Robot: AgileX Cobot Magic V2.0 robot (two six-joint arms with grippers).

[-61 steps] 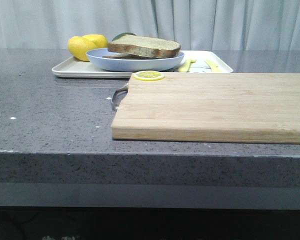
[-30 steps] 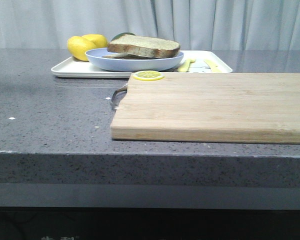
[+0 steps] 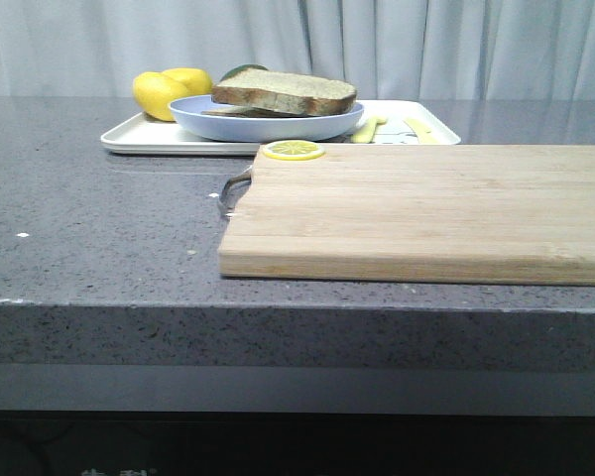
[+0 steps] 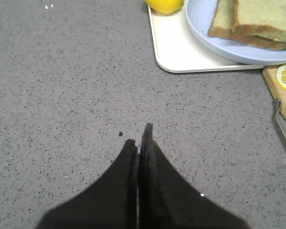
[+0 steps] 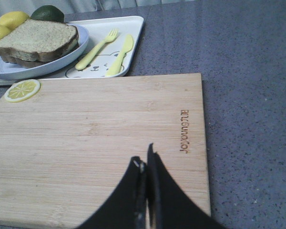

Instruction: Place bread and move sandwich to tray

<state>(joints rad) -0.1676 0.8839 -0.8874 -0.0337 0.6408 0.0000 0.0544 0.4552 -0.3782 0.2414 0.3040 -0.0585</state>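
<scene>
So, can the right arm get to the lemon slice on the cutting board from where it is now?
Probably yes. The right gripper hangs shut over the cutting board, and the bare wood between it and the lemon slice holds nothing. It would need to open first.

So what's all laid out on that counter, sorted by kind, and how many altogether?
Bread slices: 2, stacked on the plate
Whole lemons: 2
Dark green fruit: 1
Lemon slice: 1
Yellow fork: 1
Yellow knife: 1
Pale blue plate: 1
White tray: 1
Wooden cutting board: 1
Total: 11
</scene>
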